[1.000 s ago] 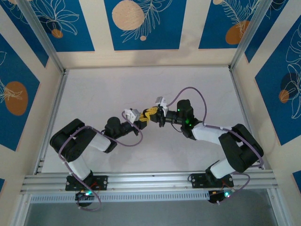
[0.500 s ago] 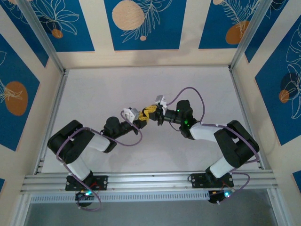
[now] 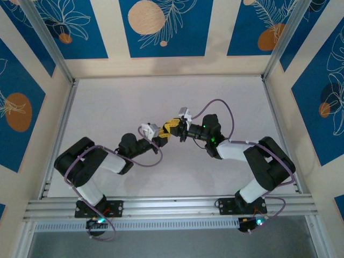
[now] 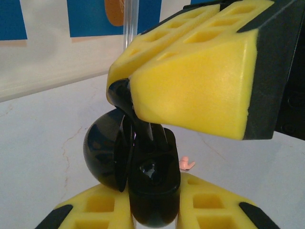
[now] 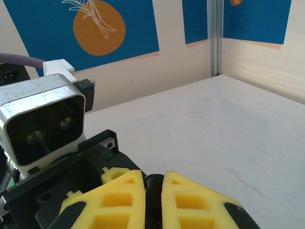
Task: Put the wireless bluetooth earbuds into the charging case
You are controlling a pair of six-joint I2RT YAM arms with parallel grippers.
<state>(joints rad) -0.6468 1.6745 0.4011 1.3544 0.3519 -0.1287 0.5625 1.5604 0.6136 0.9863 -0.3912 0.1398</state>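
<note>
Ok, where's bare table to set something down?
The far half of the table, between the back wall and the end effectors, is bare, as is the near patch along the front rail. Crowded mid-table: the left end effector and right end effector meet at a black glossy piece, with a tiny pink bit nearby.

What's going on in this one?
The two arms meet mid-table. The left gripper and right gripper both have their jaws around the same glossy black object, held between them. A tiny pink piece, probably an earbud, lies loose on the table beyond it, not yet stowed.
</note>
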